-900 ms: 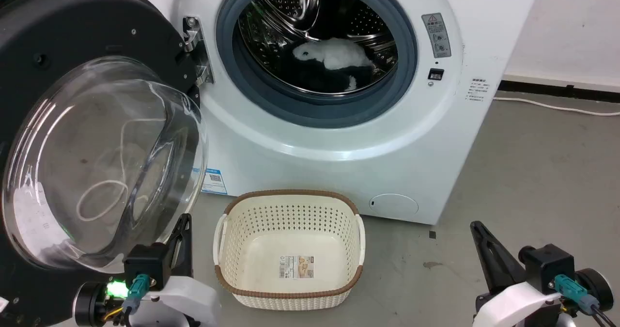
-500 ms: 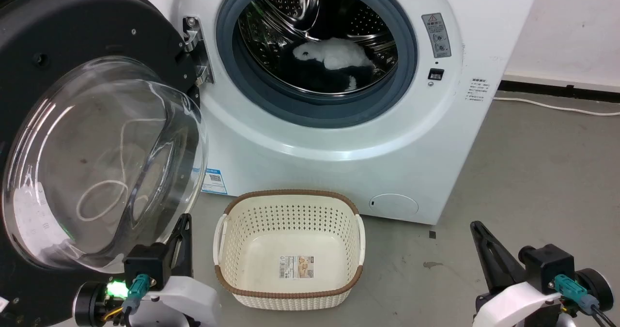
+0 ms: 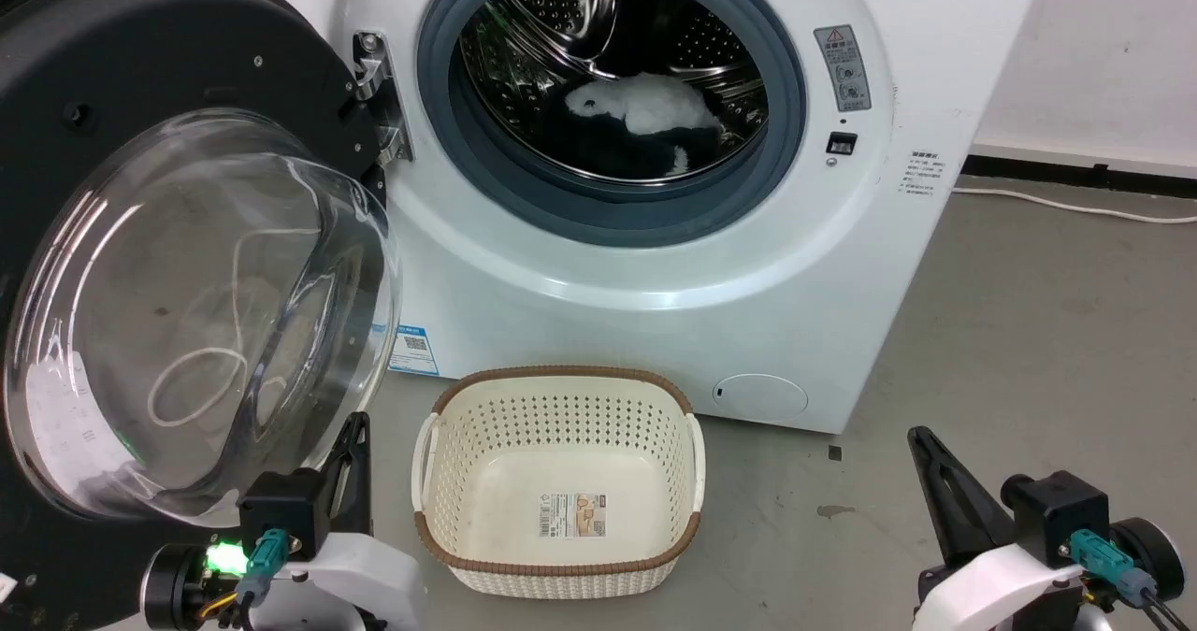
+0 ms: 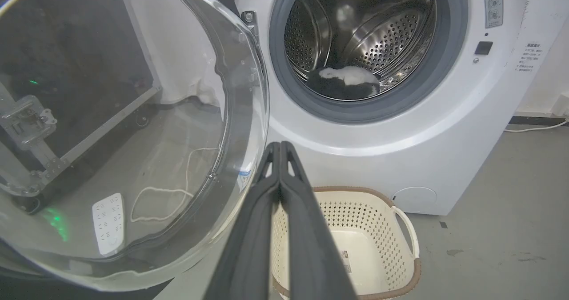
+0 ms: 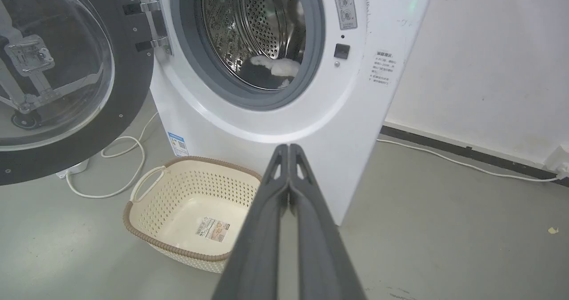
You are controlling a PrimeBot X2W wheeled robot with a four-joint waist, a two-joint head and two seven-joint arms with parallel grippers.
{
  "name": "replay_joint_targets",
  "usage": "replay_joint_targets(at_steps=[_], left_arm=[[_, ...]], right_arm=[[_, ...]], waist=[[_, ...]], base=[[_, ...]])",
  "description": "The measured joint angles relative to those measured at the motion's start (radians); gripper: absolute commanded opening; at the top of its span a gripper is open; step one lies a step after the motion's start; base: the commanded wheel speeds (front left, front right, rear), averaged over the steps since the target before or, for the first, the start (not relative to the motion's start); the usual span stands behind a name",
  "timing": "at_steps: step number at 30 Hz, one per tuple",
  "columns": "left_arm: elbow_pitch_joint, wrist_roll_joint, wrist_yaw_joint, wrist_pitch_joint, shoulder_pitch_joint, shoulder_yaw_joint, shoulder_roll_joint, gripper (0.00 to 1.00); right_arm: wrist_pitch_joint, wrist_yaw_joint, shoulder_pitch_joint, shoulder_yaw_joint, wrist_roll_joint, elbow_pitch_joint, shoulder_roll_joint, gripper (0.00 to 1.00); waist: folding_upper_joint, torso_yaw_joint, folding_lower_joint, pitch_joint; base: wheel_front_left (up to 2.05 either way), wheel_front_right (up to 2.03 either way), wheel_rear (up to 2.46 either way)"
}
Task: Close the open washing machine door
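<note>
The washing machine door [image 3: 140,51] stands wide open, with the left claw [image 4: 281,145] and right claw [image 5: 289,147] both pressed together.

The grey floor [image 3: 1029,351] carries the washing machine [image 3: 655,332] at twelve o'clock — cream basket [image 3: 558,423] at six, white cable [image 3: 1057,204] at two.

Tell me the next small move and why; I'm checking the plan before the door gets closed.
Probably raise the left tool toward the black rim of the washing machine door, away from its hinge. The door stands wide open, the left tool is shut, holds nothing and sits nearest it; the right tool is far off.
</note>
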Motion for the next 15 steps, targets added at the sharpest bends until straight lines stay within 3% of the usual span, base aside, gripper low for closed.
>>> replay_joint_targets(at_steps=[15], left_arm=[[0.000, 0.000, 0.000, 0.000, 0.000, 0.000, 0.000, 0.00]], right_arm=[[0.000, 0.000, 0.000, 0.000, 0.000, 0.000, 0.000, 0.00]], waist=[[0.0000, 0.000, 0.0000, 0.000]], base=[[0.00, 0.00, 0.00]])
